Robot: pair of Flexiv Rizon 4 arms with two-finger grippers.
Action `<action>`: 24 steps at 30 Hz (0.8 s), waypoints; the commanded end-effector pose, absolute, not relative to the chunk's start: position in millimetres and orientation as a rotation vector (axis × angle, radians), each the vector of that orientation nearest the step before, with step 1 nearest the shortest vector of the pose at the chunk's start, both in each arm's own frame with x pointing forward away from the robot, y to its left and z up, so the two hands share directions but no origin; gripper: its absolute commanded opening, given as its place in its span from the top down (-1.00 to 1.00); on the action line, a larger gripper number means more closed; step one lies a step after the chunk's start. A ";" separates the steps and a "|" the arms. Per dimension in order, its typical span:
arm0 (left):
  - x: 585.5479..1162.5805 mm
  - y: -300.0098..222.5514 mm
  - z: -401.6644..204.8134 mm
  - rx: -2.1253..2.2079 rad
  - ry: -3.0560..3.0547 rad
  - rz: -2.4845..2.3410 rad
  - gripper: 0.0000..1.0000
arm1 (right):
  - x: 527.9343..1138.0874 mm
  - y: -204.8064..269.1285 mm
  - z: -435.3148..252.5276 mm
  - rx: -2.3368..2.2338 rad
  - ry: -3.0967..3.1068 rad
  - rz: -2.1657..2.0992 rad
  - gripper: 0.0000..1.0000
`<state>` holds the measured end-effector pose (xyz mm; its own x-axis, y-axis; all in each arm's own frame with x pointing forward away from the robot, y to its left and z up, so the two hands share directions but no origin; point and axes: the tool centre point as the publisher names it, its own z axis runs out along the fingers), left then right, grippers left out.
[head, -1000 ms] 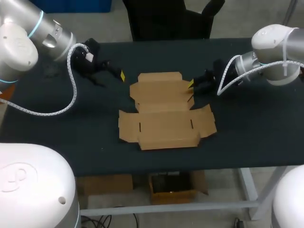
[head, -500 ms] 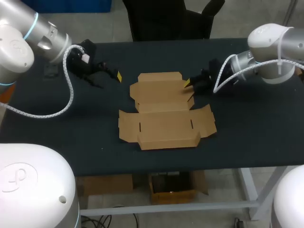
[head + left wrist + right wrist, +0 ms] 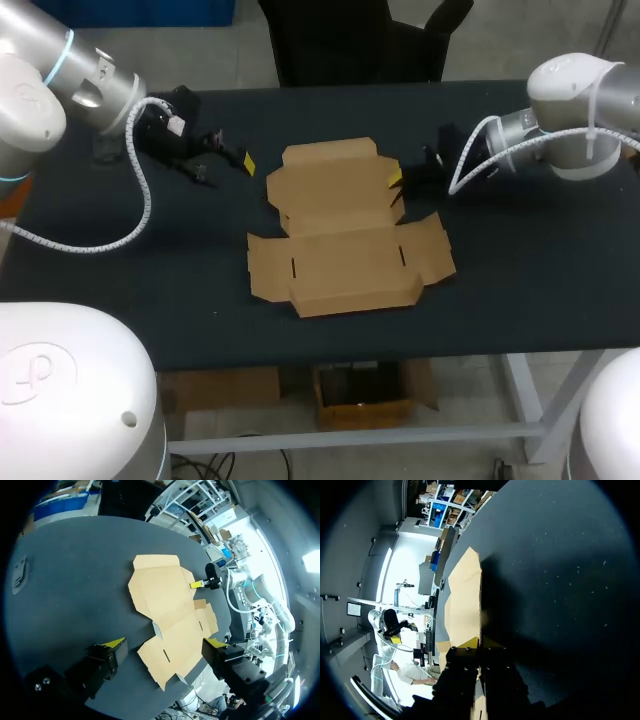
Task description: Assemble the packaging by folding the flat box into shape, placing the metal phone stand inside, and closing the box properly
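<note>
box: the box lies unfolded mid-counter, its long side along the near edge. The near panels lie flat on the counter.
far panel: the far panel seems tilted up off the counter. The right wrist view shows it nearly edge-on, with shadow beneath.
right claw: the right claw sits at the far panel's right edge. In its own view the cardboard edge runs in between the yellow tips, which stand narrow and pinch it from both sides.
why held so: gripping at the edge gives leverage to swing the panel up along its crease. I judge this the first fold of the shaping step.
left claw: the left claw hangs toward the counter's far left, well apart from the box. Its fingers are spread wide and hold nothing.
why placed so: it looks out over the box from the left side. From there it could brace the panel's left edge or fold a side flap.
contents: the box has no standing walls yet, so it holds nothing.
stand: I cannot pick it out with certainty. A small grey piece lies near the far left corner and may be it.
progress: early, I judge; shaping has barely begun, and loading and closing are not yet done.
risk: lifted by one edge only, the sheet may slide or twist.
</note>
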<state>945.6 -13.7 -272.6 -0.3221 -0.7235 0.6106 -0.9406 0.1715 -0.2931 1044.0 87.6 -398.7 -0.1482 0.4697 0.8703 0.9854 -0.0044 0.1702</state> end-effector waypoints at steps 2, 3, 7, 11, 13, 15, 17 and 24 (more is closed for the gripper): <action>949.5 -11.3 -275.3 1.540 -2.122 0.917 -1.00 | 1036.4 80.4 -388.4 -1.465 -1.670 -1.175 1.00; 949.7 -11.6 -275.6 1.529 -2.124 0.920 -1.00 | 1035.7 80.0 -386.0 -1.454 -1.673 -1.188 1.00; 950.3 -13.6 -276.9 1.498 -2.138 0.935 -1.00 | 1034.2 78.9 -377.2 -1.427 -1.684 -1.231 1.00; 951.0 -17.7 -278.4 1.451 -2.184 0.927 -1.00 | 1032.7 76.3 -366.1 -1.375 -1.693 -1.294 1.00; 951.7 -20.3 -279.6 1.432 -2.209 0.922 -1.00 | 1031.8 76.2 -359.9 -1.361 -1.713 -1.311 1.00; 951.7 -20.3 -279.6 1.432 -2.209 0.922 -1.00 | 1030.9 75.4 -353.1 -1.329 -1.723 -1.341 1.00; 951.7 -20.3 -279.6 1.432 -2.209 0.922 -1.00 | 1029.8 73.4 -345.1 -1.291 -1.726 -1.383 1.00; 951.7 -20.3 -279.6 1.432 -2.209 0.922 -1.00 | 1027.5 71.3 -336.3 -1.244 -1.731 -1.428 1.00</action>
<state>950.8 -20.7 -279.8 -0.4280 -0.6741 0.6020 -0.9018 0.2749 -0.3334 1027.5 73.0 -335.3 -0.4042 0.3070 0.8616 0.9050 -0.0019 0.4253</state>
